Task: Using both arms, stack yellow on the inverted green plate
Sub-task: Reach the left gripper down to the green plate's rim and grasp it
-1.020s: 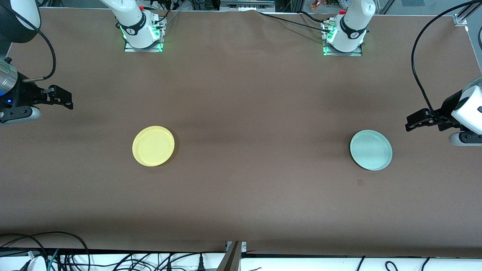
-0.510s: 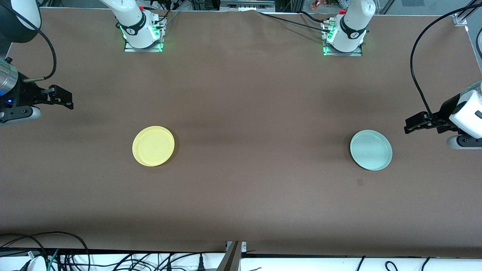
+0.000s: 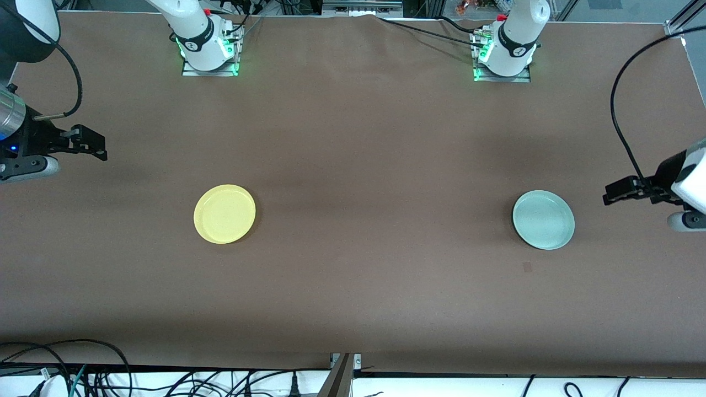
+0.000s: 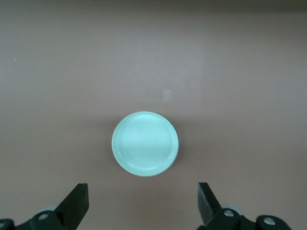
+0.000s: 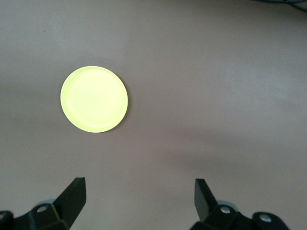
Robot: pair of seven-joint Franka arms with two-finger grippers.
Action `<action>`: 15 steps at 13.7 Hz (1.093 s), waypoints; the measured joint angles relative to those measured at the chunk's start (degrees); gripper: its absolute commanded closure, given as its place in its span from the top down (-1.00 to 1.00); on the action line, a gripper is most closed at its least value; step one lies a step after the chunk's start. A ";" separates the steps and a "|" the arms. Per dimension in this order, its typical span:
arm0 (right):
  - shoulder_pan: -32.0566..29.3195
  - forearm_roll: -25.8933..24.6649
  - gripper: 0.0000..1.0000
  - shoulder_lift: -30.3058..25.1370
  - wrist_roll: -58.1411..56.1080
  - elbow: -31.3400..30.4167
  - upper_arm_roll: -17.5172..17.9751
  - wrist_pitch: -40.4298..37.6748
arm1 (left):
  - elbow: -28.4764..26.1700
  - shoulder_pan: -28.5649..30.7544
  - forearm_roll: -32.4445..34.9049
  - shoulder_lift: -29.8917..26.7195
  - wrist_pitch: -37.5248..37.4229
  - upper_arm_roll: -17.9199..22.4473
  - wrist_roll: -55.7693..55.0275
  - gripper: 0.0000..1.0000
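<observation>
**Two plates lie well apart, both grippers hang empty**

Brown matte covering spreads over the whole tabletop (image 3: 353, 138), smooth save for faint creases, with a small pale rectangular mark (image 3: 527, 267) just nearer the front camera than the green plate.

A small round bright yellow plate (image 3: 224, 214) lies flat toward the right arm's end of the tabletop, right way up, its shallow raised rim ringing a smooth, slightly glossy well. The small round pale mint-green plate (image 3: 543, 219) lies flat toward the left arm's end, also with its hollow side up; faint concentric rings show on its inner face in the left wrist view. Neither plate touches anything but the covering, and both sit about midway between the base edge and the front edge.

Right gripper (image 3: 98, 148), black and two-fingered, hangs over the table's edge at the right arm's end, fingers spread wide and grasping nothing. Left gripper (image 3: 615, 194) hangs near the edge at the left arm's end, beside the green plate, likewise spread and empty. Both wrists are cut off by the picture's sides. Each wrist view shows only the finger tips.

Tangled black cables (image 3: 83, 375) lie along the front edge.
</observation>
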 measured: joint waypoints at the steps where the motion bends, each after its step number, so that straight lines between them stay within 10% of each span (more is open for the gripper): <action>1: 0.00 0.00 1.00 0.00 0.00 0.01 0.00 0.11 | -0.01 0.66 0.01 1.71 2.45 0.11 1.91 1.00; 9: 0.07 0.28 1.00 -0.04 0.00 0.11 0.00 0.31 | -1.14 10.73 -5.82 19.41 18.43 0.17 15.42 1.00; 15: 0.10 0.31 1.00 -0.04 0.00 0.11 0.01 0.32 | -9.94 11.29 -9.50 21.32 23.73 -0.13 18.99 1.00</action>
